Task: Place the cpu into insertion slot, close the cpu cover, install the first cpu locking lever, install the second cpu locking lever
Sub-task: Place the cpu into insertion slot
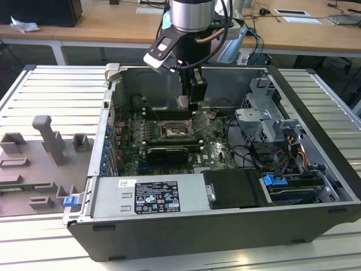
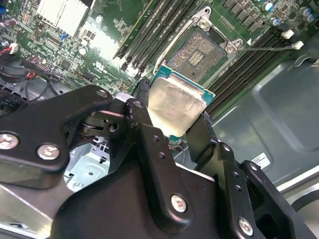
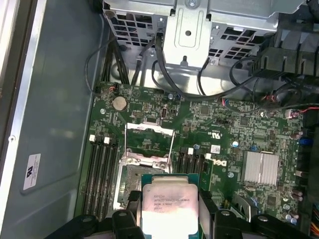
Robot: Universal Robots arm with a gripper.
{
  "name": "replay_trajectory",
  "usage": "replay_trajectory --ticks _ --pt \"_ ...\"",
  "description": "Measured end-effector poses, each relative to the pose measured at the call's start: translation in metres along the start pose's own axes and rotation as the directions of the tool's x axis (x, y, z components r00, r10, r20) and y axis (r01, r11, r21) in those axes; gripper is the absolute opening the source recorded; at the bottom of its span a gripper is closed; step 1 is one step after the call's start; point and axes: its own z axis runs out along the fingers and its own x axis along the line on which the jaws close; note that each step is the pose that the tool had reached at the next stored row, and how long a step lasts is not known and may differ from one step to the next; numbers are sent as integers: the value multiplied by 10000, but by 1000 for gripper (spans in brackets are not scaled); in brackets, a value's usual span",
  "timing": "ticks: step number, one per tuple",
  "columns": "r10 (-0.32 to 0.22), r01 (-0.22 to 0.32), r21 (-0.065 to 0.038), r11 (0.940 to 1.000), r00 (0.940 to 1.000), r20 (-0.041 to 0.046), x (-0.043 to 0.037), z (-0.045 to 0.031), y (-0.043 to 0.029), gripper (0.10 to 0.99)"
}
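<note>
My gripper (image 2: 174,113) is shut on the cpu (image 2: 175,102), a small square chip with a silvery top and green edges, held by two opposite sides. It hangs above the green motherboard (image 3: 219,129), offset to one side of the insertion slot (image 2: 199,52), whose dark square bed lies bare. In the first wrist view the cpu (image 3: 167,206) covers part of the insertion slot (image 3: 127,184). The cpu cover (image 3: 149,140), a thin metal frame with a square window, is swung open beyond the slot. A thin wire locking lever (image 2: 266,48) sticks out, released. In the exterior view the gripper (image 1: 190,103) is inside the open case.
Black memory slots (image 2: 154,30) flank the socket. A finned heat sink (image 3: 260,167), cables (image 3: 174,84) and a metal drive cage (image 1: 265,121) crowd the case. The power supply (image 1: 149,197) sits at the near wall. A grey fixture (image 1: 48,149) stands at the exterior view's left.
</note>
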Motion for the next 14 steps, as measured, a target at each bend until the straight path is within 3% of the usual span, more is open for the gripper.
replay_trajectory --ticks 14 --pt "0 0 -1 10000 10000 0 -1 79 -7 541"
